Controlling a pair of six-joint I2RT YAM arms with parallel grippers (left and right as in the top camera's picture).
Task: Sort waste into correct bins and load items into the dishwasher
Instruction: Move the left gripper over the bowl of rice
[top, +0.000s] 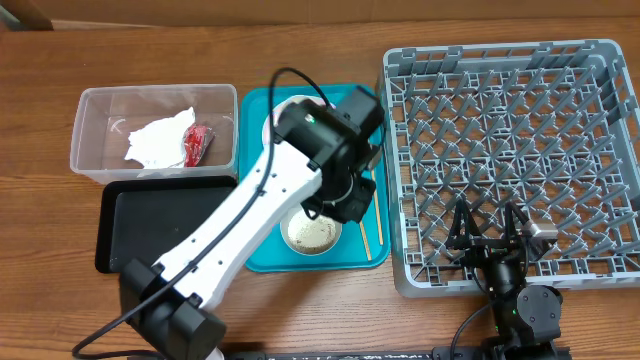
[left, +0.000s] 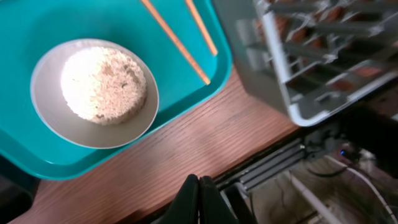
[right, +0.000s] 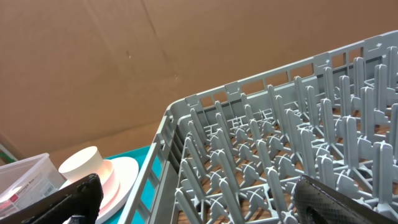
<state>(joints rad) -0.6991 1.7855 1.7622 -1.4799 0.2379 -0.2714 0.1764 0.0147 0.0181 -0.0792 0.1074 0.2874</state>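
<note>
Since the left gripper (left: 199, 190) has its fingers pressed together on nothing, hanging above the teal tray (left: 37, 25), it should, I judge, spread them before dropping onto the rim of the white bowl (left: 45, 111), which sits in the tray's near part heaped with rice (left: 102, 84). A pinch on the rim, bowl kept level until over the black tray (top: 150, 225) at the bench's near left, would spare a spill. Two chopsticks (left: 177, 40) lie along the tray's right edge, beside the grey rack (top: 395, 150). The right gripper (top: 487, 228) rests wide apart, empty, over the rack's near part. Overhead shows the napkin (top: 155, 140) and red wrapper (top: 197, 145) already in the clear tub (top: 100, 97) at the far left, which the left wrist view leaves out; the right wrist view alone shows the cup (right: 84, 165) standing on the pink plate (right: 121, 177), which the left arm mostly hides from above
</note>
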